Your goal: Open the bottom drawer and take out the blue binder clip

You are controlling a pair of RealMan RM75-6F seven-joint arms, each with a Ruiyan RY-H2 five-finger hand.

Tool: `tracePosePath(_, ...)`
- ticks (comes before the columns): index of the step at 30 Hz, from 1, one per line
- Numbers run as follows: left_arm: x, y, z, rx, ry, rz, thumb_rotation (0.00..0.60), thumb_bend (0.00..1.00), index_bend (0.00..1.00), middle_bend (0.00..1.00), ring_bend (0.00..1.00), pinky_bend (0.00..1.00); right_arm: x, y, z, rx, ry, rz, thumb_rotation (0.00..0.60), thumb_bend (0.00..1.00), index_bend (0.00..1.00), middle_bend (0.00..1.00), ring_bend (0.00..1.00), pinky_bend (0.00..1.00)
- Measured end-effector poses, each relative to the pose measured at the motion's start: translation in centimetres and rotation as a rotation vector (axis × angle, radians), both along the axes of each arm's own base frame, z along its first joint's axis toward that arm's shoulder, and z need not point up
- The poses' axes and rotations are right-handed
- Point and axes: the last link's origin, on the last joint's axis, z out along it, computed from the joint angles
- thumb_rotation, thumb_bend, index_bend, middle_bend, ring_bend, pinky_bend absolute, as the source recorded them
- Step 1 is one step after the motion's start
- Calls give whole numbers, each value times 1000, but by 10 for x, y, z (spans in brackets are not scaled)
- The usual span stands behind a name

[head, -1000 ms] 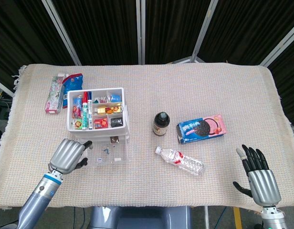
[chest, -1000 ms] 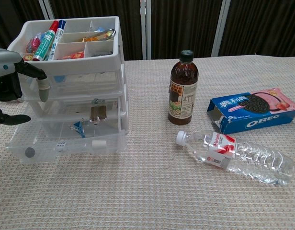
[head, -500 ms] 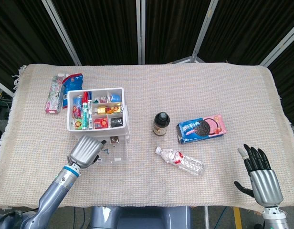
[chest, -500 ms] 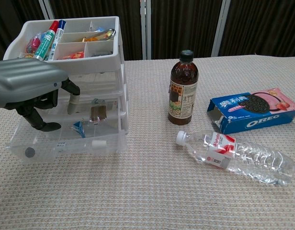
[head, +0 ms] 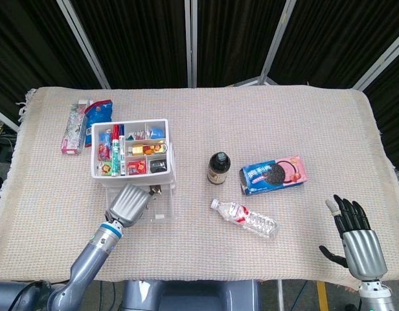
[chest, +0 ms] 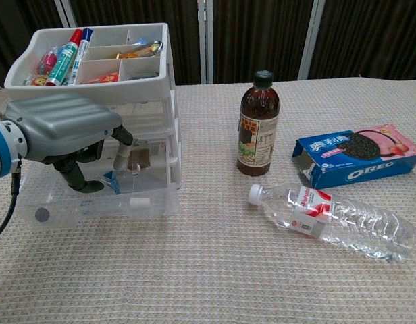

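The white drawer organizer (head: 131, 154) (chest: 100, 74) stands left of centre, and its clear bottom drawer (chest: 100, 210) is pulled out toward me. The blue binder clip (chest: 112, 181) lies inside that drawer. My left hand (chest: 63, 128) (head: 129, 205) hovers over the open drawer with its fingers (chest: 120, 154) reaching down. The clip sits between thumb and finger, and no contact shows. My right hand (head: 358, 243) stays at the near right edge of the table, fingers spread and holding nothing; the chest view does not show it.
A brown bottle (chest: 258, 125) stands right of the organizer. An Oreo box (chest: 356, 158) and a lying water bottle (chest: 329, 212) are further right. Two snack packets (head: 83, 123) lie behind the organizer on the left. Small white and grey bits share the open drawer.
My left hand has moved right from beside the drawer to above it, and its fingers have dipped in around the clip. The right hand has drifted slightly to the right.
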Motion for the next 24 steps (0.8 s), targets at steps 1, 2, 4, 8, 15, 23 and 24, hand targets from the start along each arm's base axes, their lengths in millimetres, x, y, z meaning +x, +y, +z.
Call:
tracePosePath(1, 1, 0, -1, 1, 4, 2, 600, 306, 467, 1000, 946, 788, 0, 0, 0, 0, 0, 0, 600, 0, 0, 0, 0, 0)
tracePosePath(2, 1, 1, -2, 1, 4, 4, 600, 307, 467, 1000, 946, 788, 0, 0, 0, -1, -1, 1, 600, 0, 0, 0, 0, 0)
tracePosePath(4, 1, 2, -3, 2, 7, 7, 600, 308, 467, 1000, 946, 788, 0, 0, 0, -1, -2, 2, 600, 0, 0, 0, 0, 0)
tracePosePath(8, 1, 4, -5, 2, 16, 13, 600, 313, 467, 1000, 946, 788, 0, 0, 0, -2, -2, 0, 600, 0, 0, 0, 0, 0)
tracePosePath(15, 2, 6, -11, -1, 28, 18, 600, 319, 467, 1000, 946, 788, 0, 0, 1, -1, -5, -1, 600, 0, 0, 0, 0, 0)
tracePosePath(23, 1, 6, -14, -7, 37, 24, 600, 398, 468, 1000, 946, 788, 0, 0, 1, 1, -8, 0, 600, 0, 0, 0, 0, 0)
tracePosePath(24, 1, 6, -14, -8, 38, 26, 600, 408, 469, 1000, 946, 788, 0, 0, 1, 1, -8, 1, 600, 0, 0, 0, 0, 0)
